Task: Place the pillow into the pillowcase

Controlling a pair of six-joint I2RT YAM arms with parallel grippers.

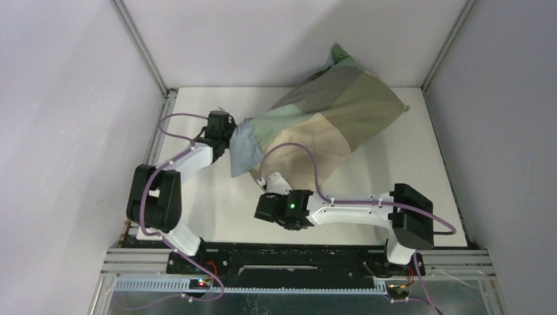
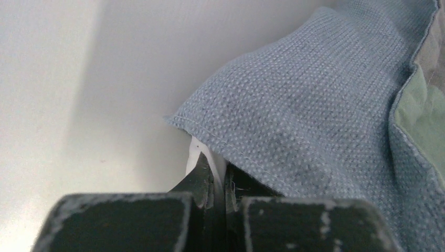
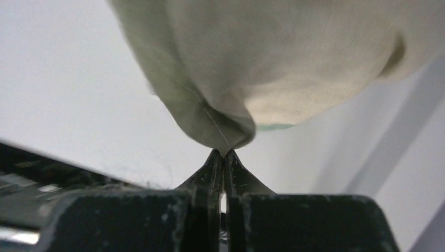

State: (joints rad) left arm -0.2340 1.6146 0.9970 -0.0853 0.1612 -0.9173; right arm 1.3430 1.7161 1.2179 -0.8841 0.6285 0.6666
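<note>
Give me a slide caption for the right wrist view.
Right hand shut at the pillowcase's stitched beige corner.

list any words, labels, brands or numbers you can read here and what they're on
No text can be read in any of the three views.
The pillowcase shows only plain coloured patches, with no print and no tag in view.
The left gripper and right gripper show scuffed black bodies with no markings.
</note>
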